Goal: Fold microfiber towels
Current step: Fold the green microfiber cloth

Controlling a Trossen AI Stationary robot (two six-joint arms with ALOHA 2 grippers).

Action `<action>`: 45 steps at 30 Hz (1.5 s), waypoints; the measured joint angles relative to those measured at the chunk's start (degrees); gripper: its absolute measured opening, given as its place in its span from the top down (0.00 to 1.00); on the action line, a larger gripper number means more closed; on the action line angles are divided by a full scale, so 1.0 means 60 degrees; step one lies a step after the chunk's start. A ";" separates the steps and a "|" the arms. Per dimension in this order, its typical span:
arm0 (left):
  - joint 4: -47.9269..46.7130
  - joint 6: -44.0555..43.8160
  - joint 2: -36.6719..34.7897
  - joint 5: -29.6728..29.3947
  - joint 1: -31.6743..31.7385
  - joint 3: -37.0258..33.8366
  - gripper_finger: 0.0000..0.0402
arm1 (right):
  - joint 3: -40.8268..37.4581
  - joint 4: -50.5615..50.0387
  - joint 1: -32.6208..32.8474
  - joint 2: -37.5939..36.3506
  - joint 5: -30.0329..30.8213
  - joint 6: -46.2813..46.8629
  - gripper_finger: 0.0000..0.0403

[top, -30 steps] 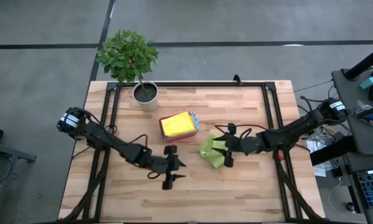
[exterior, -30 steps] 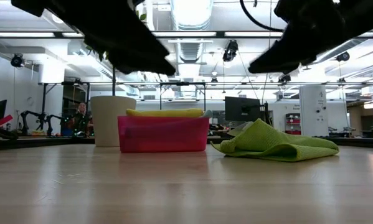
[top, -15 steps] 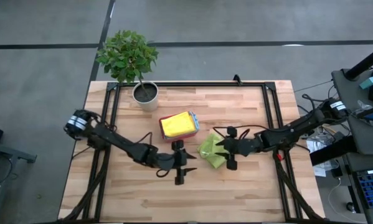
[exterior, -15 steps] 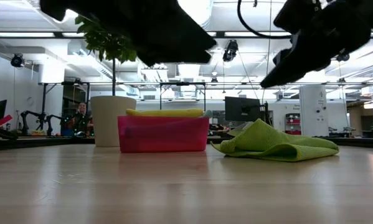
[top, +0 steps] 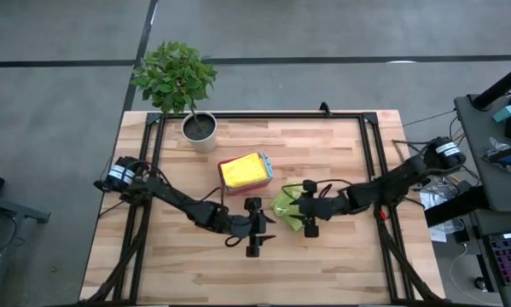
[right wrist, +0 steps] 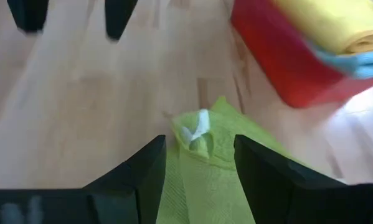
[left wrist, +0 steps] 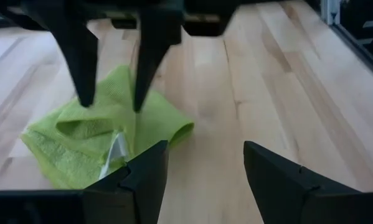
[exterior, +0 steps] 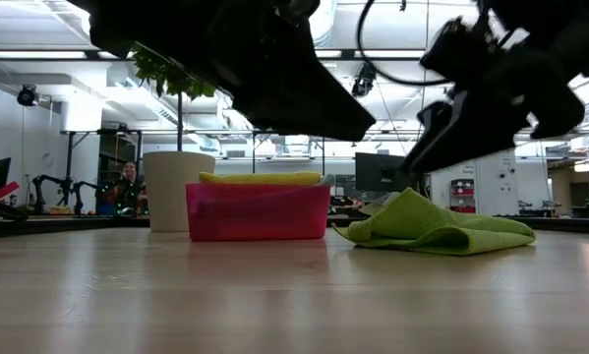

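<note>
A lime green microfiber towel [top: 284, 210] lies crumpled in a low heap on the wooden table [top: 340, 264], right of centre, its white label [right wrist: 196, 127] showing. My left gripper [top: 270, 230] stands open just left of it, fingers pointing at it, nothing between them [left wrist: 205, 180]. My right gripper [top: 292, 213] hangs open a little above the towel's near-left part [right wrist: 198, 174], clear of it in the low view [exterior: 417, 162]. A pink tray [top: 246, 175] behind holds a folded yellow towel [right wrist: 335, 25] over a teal-blue one [right wrist: 368, 59].
A potted plant [top: 199, 128] stands at the far left of the table, behind the tray. Black frame rails [top: 370, 153] run along the table's left, right and far sides. Bare wood stretches along the near edge [exterior: 274, 295].
My left gripper has gone toward the table's right edge and a little down, closing in on the green towel. My right gripper has come down and toward the left, tipping over the towel. Both stay open. The towel lies as before.
</note>
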 joint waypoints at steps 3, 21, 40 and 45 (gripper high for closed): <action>-0.0028 0.0003 -0.0011 0.0001 0.0022 -0.0019 0.52 | 0.0325 -0.0660 -0.0008 0.0466 0.0023 -0.0176 0.55; 0.0114 0.0159 -0.0030 0.0029 0.0228 -0.0008 0.52 | 0.2353 -0.3027 -0.0127 0.1731 -0.0056 -0.1200 0.95; -0.0221 0.1473 -0.1439 -0.2275 0.0379 -0.0021 0.52 | 0.2934 -0.3279 -0.0060 -0.1033 0.0114 0.0363 0.98; -0.0285 0.1431 -0.1361 -0.2232 0.0373 -0.0049 0.52 | 0.3002 -0.3089 -0.0040 -0.0834 0.0134 0.0286 0.98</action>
